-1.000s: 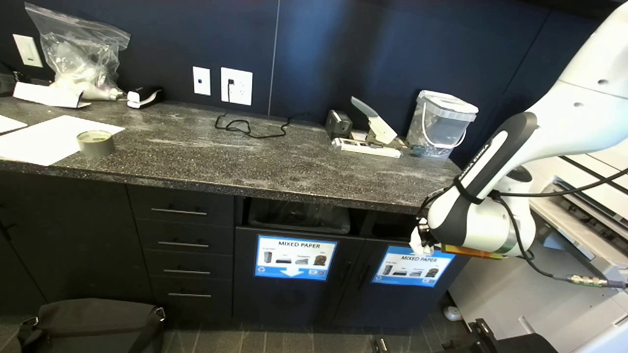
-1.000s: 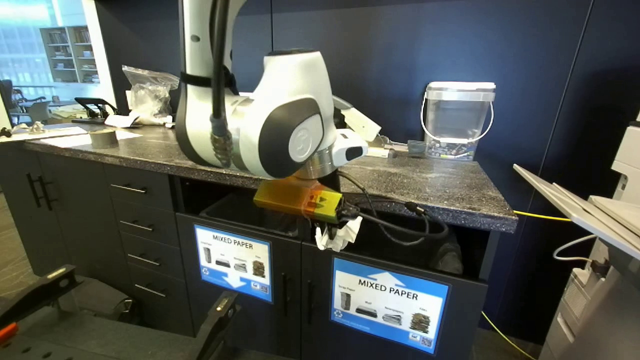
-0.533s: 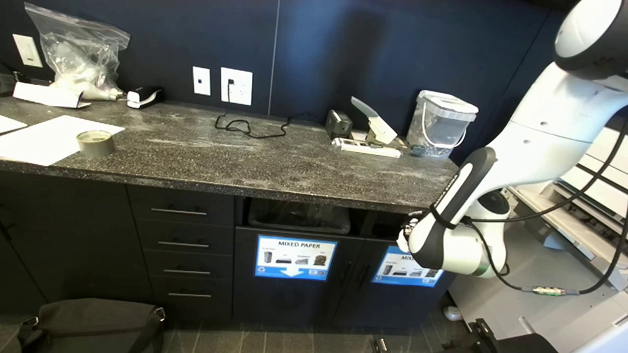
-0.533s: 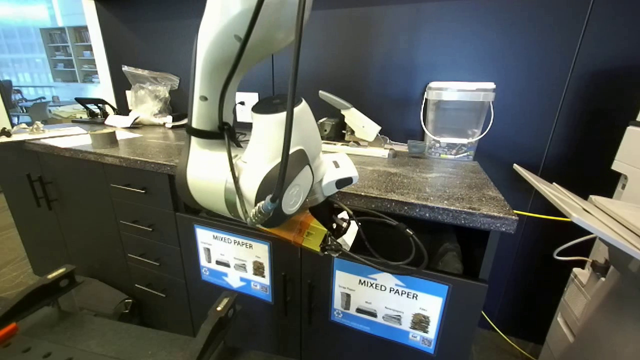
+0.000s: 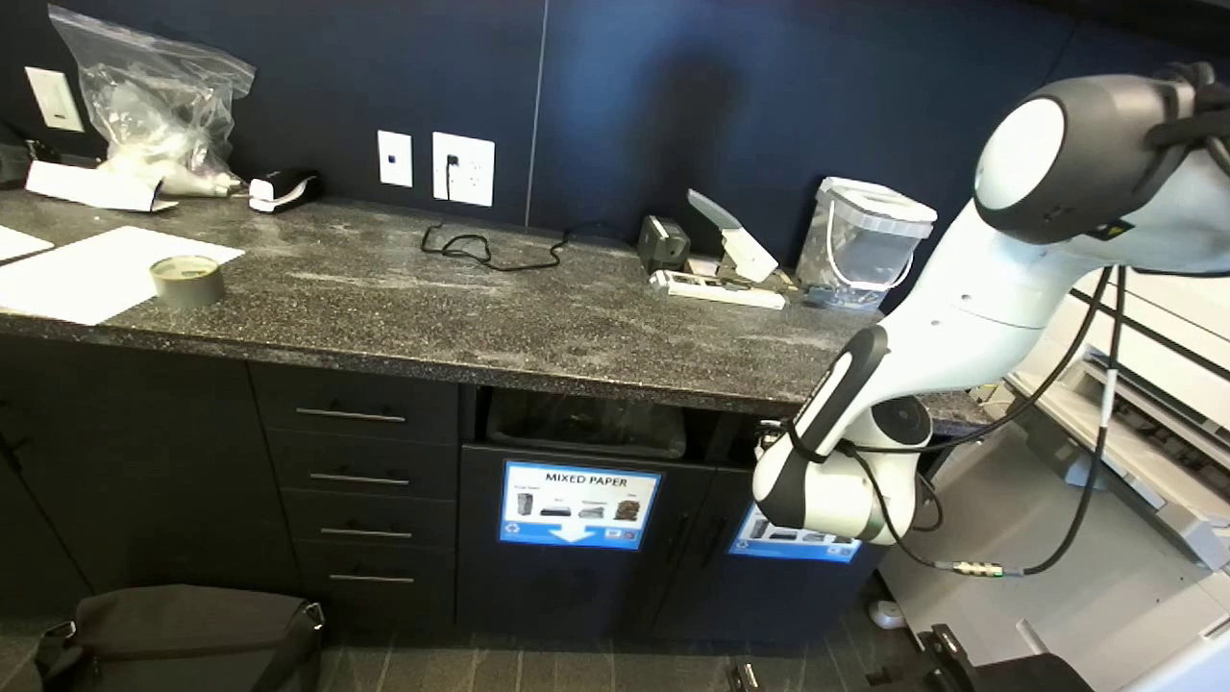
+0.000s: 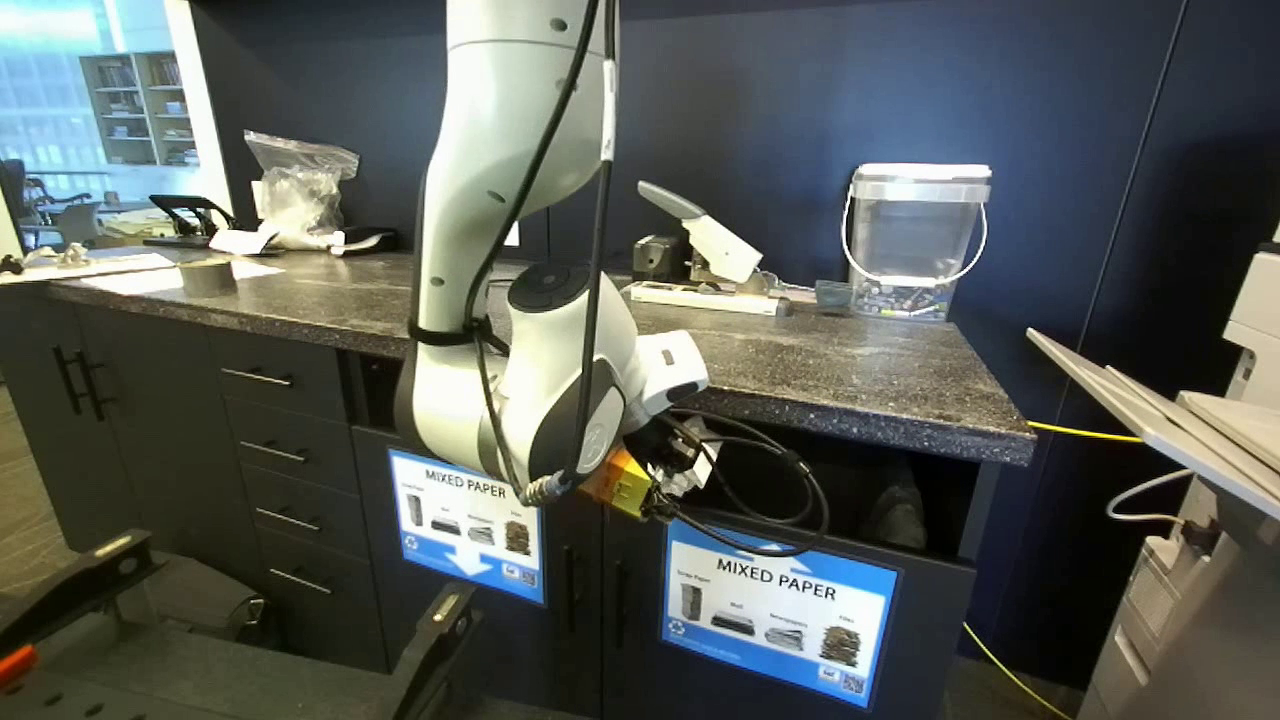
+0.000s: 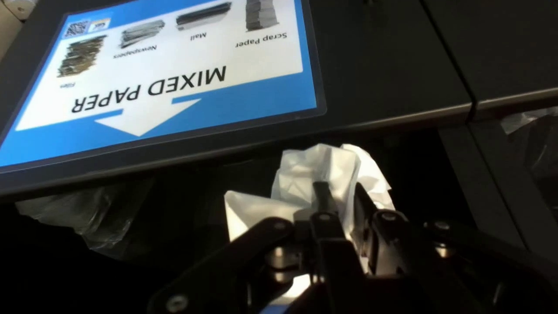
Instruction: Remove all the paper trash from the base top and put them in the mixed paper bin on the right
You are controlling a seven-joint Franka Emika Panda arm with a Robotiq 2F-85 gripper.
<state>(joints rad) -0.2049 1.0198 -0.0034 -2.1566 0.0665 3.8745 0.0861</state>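
– What is taking up the most room?
– The dark worktop (image 5: 538, 327); it is stretching across both exterior views.
– And in front of it?
– The robot arm (image 6: 500, 180) is hanging down past its front edge.
– Where is the mixed paper bin (image 6: 893, 510) on the right sitting?
– Under the worktop's end, behind a door (image 6: 930, 640) that is bearing a blue-and-white sign (image 6: 785, 610).
– What is standing on top?
– A clear lidded bucket (image 6: 912, 220), near that same end; a white sheet (image 5: 96, 274) is lying flat toward the opposite end.
– What is the tool (image 7: 343, 196) doing?
– It is grasping crumpled paper (image 7: 311, 163), its fingers (image 7: 323, 197) pinching from both sides.
– And where is that paper hanging?
– At the bin's dark opening, close to the door's upper edge; how deep, I am not managing to tell.
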